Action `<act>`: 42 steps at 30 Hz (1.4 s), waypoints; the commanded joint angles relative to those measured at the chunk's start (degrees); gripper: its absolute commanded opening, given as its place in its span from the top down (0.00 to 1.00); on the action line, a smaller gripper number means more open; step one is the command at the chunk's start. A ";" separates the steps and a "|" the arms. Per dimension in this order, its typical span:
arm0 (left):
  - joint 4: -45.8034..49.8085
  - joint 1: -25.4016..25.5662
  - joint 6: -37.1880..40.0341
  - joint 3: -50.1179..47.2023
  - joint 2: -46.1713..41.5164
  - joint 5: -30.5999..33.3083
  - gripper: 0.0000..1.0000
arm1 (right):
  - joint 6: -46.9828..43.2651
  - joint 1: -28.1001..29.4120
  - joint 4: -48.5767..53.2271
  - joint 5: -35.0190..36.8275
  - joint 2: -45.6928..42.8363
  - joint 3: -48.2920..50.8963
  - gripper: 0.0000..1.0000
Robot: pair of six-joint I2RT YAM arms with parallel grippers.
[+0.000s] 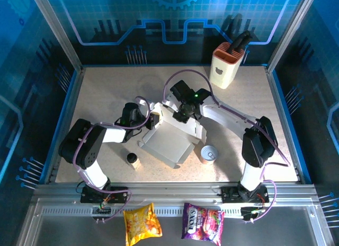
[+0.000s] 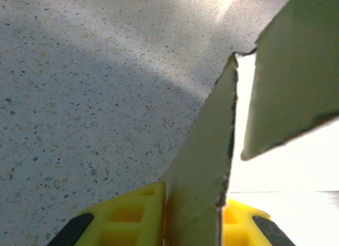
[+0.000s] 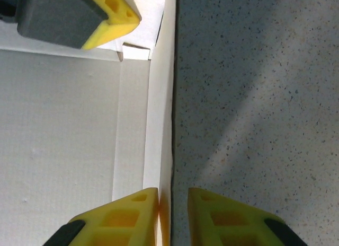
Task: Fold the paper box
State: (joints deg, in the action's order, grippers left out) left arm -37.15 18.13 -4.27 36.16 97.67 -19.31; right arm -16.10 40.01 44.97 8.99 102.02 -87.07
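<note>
The paper box (image 1: 168, 144) lay open just left of the tin can (image 1: 210, 154), grey-white inside up, its folding not yet finished. The left gripper (image 2: 192, 201), further left of the can and beyond it, was clamped on a raised flap, apparently to keep that corner standing. The right gripper (image 3: 174, 195), beyond the can and slightly left, straddled the upright side wall with a gap on one side, so it seemed to guide the wall rather than grip it

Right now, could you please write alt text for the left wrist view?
The left claw pinches a cardboard flap of the paper box between its yellow fingers; a second flap hangs at upper right, with the speckled table behind.
</note>
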 commanded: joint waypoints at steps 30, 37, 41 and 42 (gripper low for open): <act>4.75 0.42 -0.34 -0.06 -6.88 -0.02 0.61 | -2.36 -0.37 -9.99 -1.80 -3.94 12.36 0.96; 4.72 -1.09 -3.10 -1.27 -10.85 -0.66 0.52 | -2.43 -0.45 -9.61 -2.16 -3.56 11.84 0.96; 5.06 -2.27 -4.93 -1.70 -13.64 -2.69 0.48 | -2.57 -0.47 -9.46 -2.33 -3.39 11.56 0.96; 5.45 -2.32 -5.25 -1.61 -14.46 -2.92 0.46 | -2.49 -0.50 -9.31 -2.36 -3.34 11.54 0.96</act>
State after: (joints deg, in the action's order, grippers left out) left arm -31.62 16.40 -7.53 35.31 85.91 -19.57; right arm -18.00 39.72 33.76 8.08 97.36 -76.71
